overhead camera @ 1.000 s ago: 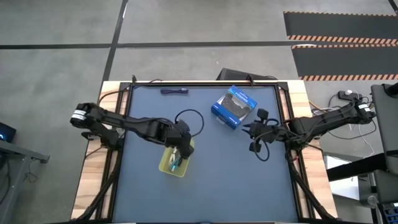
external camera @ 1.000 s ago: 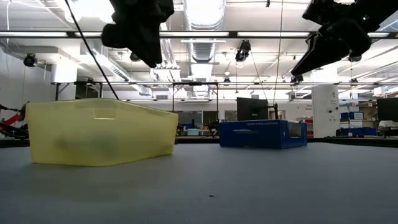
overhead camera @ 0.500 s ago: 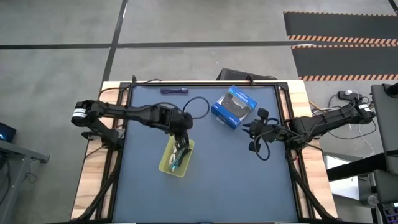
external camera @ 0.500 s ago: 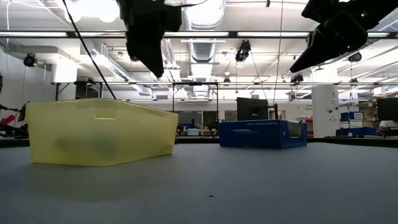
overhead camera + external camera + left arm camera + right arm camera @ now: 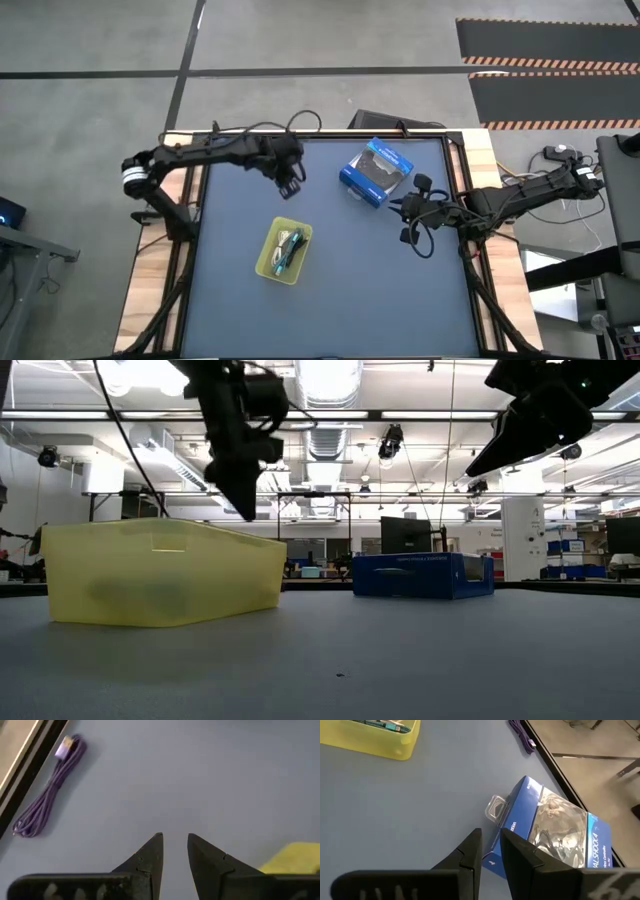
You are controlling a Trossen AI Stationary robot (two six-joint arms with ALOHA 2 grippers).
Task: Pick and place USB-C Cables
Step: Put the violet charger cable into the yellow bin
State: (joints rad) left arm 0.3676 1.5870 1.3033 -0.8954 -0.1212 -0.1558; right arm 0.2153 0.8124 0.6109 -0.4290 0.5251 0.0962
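A dark purple bundled cable (image 5: 50, 790) lies flat on the blue mat by the table's far edge, also seen as cable (image 5: 522, 735). My left gripper (image 5: 175, 838) hovers above bare mat between it and the yellow tray (image 5: 265, 262), its fingers a narrow gap apart and holding nothing. The tray holds bundled cables (image 5: 288, 248); a teal-green one (image 5: 390, 726) shows, and the others I cannot tell apart. My right gripper (image 5: 490, 832) waits near the table's right edge, raised, with a narrow gap between its fingers.
A blue and black retail box (image 5: 376, 172) lies between the two arms toward the far edge, close in front of my right gripper. The tray (image 5: 160, 570) sits left of centre. Bare mat stretches across the near half of the table.
My left gripper has come slightly lower and swung from above the yellow tray toward the table's far edge, now hovering beyond the tray, nearer the purple cable. The cables stay in the tray. The right arm has kept still.
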